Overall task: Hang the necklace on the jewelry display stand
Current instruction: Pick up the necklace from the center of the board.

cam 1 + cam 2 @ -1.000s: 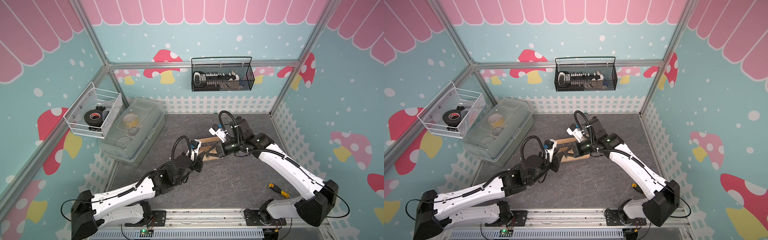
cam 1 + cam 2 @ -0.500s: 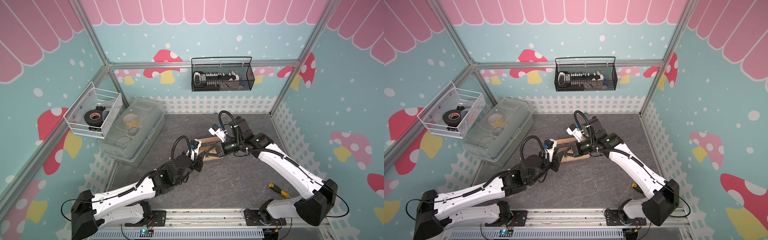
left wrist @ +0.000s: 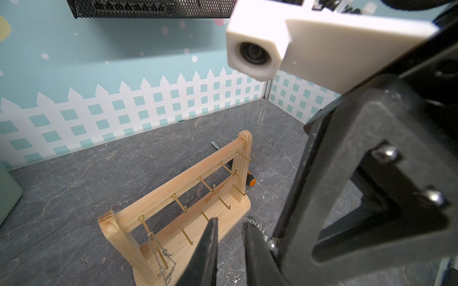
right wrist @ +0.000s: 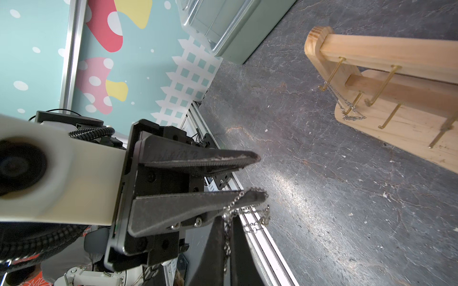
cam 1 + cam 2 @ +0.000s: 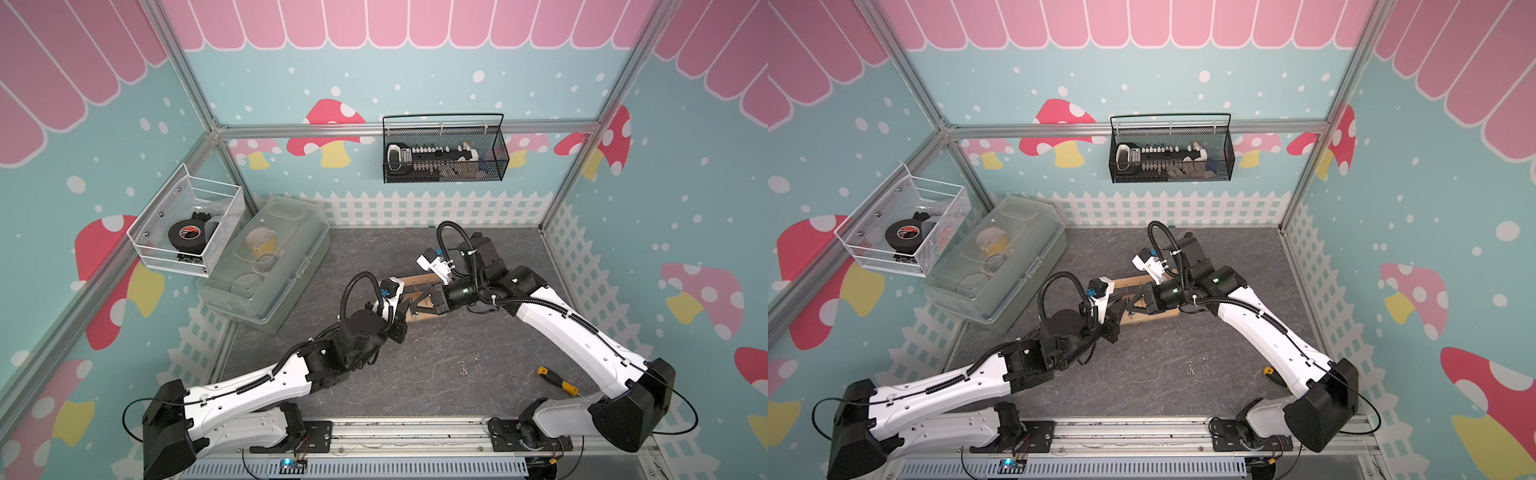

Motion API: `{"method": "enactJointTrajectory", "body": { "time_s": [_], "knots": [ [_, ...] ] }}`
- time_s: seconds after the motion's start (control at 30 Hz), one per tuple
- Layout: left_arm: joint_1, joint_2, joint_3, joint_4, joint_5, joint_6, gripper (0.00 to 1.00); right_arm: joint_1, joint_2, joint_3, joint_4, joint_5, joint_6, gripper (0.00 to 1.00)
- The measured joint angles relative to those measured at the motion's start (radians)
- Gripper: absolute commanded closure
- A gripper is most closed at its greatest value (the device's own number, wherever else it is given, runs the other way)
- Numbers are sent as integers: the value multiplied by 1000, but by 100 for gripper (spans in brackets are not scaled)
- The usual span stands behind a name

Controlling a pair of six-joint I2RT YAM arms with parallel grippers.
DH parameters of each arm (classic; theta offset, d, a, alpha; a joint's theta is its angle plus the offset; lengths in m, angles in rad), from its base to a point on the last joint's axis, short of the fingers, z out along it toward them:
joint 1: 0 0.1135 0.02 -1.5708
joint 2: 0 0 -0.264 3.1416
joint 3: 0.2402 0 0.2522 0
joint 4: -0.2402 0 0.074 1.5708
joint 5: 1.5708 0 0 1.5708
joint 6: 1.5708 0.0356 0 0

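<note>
Two-handed moment, low in the right wrist view: my right gripper (image 4: 226, 221) clamps the necklace (image 4: 244, 195), chain draped over one finger of my left gripper (image 4: 260, 176), jaws parted on nothing. The jewelry display stand (image 4: 396, 57) sits upper right, well apart.

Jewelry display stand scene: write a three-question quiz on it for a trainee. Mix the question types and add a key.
1. Fill in: the jaws of the left gripper stand ___, with the necklace draped over one of them.
2. What pinches that necklace? A) the left gripper B) the right gripper C) nothing
3. True or false: another chain already hangs from an end peg on the top bar of the jewelry display stand.
Key: 1 open; 2 B; 3 true.
</note>
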Motion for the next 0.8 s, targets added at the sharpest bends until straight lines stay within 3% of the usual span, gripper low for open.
{"method": "enactJointTrajectory", "body": {
  "time_s": [0.47,0.8],
  "knots": [
    [0,0,-21,16,26,0,99,-6,0,0,13,-6,4,91],
    [0,-17,-37,28,25,1,100,-12,0,-4,26,-7,8,90]
  ]
}}
